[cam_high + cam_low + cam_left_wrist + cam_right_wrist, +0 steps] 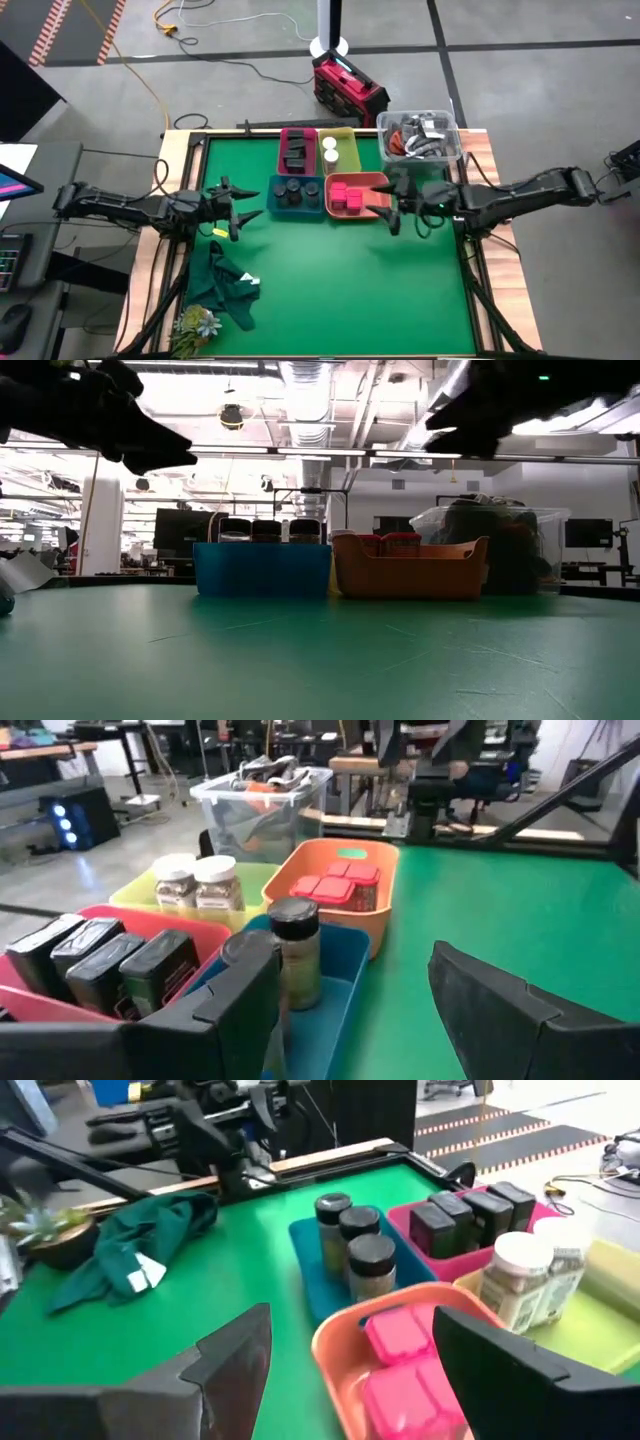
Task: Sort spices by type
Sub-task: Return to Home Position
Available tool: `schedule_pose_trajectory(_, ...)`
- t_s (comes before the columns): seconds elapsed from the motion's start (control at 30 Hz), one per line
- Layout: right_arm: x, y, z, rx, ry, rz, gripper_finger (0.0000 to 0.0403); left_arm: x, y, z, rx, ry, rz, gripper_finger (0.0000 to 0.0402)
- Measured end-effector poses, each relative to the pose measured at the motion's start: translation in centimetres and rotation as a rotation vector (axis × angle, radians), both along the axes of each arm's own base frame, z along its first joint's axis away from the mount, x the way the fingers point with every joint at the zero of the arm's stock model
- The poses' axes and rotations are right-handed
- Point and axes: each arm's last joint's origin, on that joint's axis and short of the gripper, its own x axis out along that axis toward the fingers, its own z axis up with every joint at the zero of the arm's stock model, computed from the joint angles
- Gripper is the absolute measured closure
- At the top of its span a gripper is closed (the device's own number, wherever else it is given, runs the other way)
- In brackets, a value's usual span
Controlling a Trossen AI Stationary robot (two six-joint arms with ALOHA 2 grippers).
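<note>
The dark round jars [295,193] stand in the blue plastic tray [271,196], and the magenta-red cubes [343,195] in the orange plastic tray [376,181] — sorted, apparently. The left pincer [250,203] and right pincer [386,202] hang released and empty beside these trays, over the green counter [330,280] — a low, careless retreat could clip a rim and topple jars.

Tabletop [340,290] matt green, felt-like, w/ pale bare-wood edging [500,300]; orange tray [383,900] smooth semi-gloss plastic; bin [225,810] clear plastic; dark tins [150,970] matt black; magenta cubes [400,1335] glossy plastic; green cloth [130,1250] soft, crumpled fabric.
</note>
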Motion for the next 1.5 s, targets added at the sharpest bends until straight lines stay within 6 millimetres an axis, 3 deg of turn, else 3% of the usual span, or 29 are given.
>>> schedule_pose_trajectory(0.37,-5.0,2.3,-2.8,0.018,-0.1,0.019,0.0101,-2.9,-0.1,-0.1,-0.046,0.01,0.016,0.0157)
schedule_pose_trajectory(0.6,-6.8,2.5,-5.2,0.074,-0.271,0.068,0.0101,-4.6,-0.2,-0.2,-0.047,-0.02,-0.025,0.0157)
schedule_pose_trajectory(0.73,-7.5,2.2,-6.5,0.109,-0.39,0.065,0.0101,-4.8,-0.4,-1.2,-0.055,-0.064,-0.074,0.0157)
schedule_pose_trajectory(0.9,-7.6,2.0,-6.5,0.153,-0.436,0.05,0.0101,-4.3,-0.6,-2.4,-0.06,-0.088,-0.13,0.0157)
schedule_pose_trajectory(1.03,-7.5,2.1,-7.0,0.21,-0.403,0.045,0.0101,-4.3,-0.7,-2.7,-0.077,-0.088,-0.13,0.0157)
schedule_pose_trajectory(1.5,-7.7,2.0,-9.9,0.09,-0.097,0.04,0.0101,-4.2,-0.7,-2.9,-0.083,-0.075,-0.13,0.0157)
